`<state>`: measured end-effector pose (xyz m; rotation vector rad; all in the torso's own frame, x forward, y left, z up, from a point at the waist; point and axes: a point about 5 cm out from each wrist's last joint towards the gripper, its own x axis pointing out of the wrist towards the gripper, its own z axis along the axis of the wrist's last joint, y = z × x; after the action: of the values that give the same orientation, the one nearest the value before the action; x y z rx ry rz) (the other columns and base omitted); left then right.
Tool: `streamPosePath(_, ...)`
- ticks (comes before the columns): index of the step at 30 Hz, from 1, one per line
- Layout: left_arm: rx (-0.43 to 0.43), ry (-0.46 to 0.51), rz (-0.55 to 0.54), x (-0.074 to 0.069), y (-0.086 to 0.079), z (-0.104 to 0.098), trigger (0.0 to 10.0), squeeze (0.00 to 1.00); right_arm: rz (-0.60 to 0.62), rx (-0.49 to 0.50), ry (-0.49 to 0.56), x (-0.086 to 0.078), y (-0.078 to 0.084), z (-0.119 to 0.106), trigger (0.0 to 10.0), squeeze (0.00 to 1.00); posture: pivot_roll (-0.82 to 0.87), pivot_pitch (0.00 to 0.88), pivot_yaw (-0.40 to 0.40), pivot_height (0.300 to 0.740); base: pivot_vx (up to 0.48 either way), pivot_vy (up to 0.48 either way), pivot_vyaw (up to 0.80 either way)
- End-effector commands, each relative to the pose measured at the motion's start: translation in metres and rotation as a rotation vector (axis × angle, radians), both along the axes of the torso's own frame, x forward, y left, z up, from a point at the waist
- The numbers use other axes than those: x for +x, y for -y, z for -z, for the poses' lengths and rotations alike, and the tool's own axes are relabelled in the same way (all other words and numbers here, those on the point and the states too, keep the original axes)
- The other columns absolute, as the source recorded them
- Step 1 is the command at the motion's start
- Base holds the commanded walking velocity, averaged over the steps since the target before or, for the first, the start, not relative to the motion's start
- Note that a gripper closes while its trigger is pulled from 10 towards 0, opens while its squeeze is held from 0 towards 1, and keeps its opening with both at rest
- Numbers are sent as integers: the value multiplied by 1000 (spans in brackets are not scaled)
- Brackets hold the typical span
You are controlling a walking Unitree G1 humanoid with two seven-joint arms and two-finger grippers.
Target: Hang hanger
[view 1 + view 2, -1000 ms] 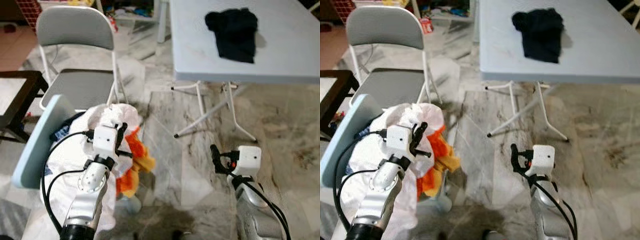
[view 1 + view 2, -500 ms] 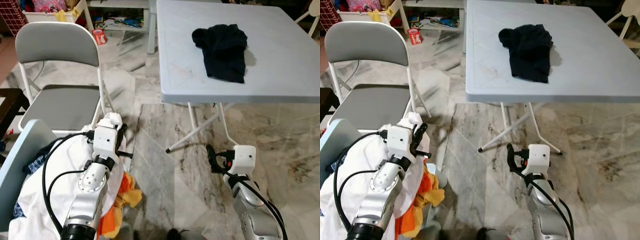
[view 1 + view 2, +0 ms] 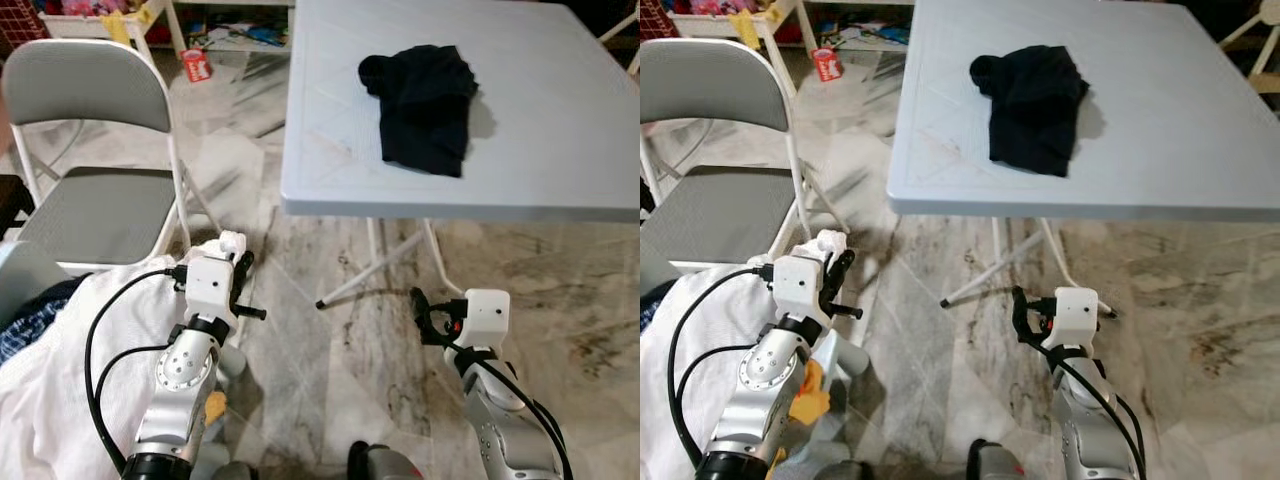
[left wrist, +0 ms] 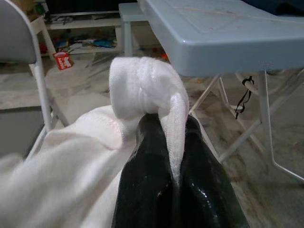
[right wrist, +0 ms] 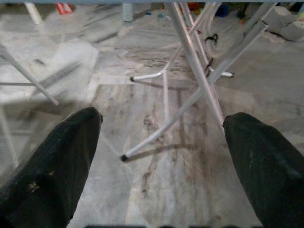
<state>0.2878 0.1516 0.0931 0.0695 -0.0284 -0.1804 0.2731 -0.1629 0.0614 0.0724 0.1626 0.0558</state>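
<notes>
The left gripper [image 4: 173, 156] is clamped on a bunched fold of white garment [image 3: 60, 340], presumably carried so for hanging; the cloth trails over the robot's left side beside the folding chair [image 3: 90, 190]. The right gripper [image 5: 161, 142] hovers empty above the floor, fingers wide apart, below the table's [image 3: 560, 150] near edge. A dark garment [image 3: 420, 100] lies mid-table. No hanger can be made out.
</notes>
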Motion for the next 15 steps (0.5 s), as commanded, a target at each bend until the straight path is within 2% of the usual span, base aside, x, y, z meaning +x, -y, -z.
streamPosePath(1,1,4,-7,-1,-4,-1,0,0,-2,-1,-21,-3,-1,4,10000,0,-12,197,-7,740,0,-296,0)
streamPosePath(8,-9,3,-4,0,-1,-2,0,0,0,4,-23,-2,0,4,10000,0,-15,196,-9,740,0,-380,0)
streamPosePath(15,-17,7,-1,1,0,-3,0,0,3,3,-25,-2,1,5,10000,0,-18,196,-11,740,0,-434,-530)
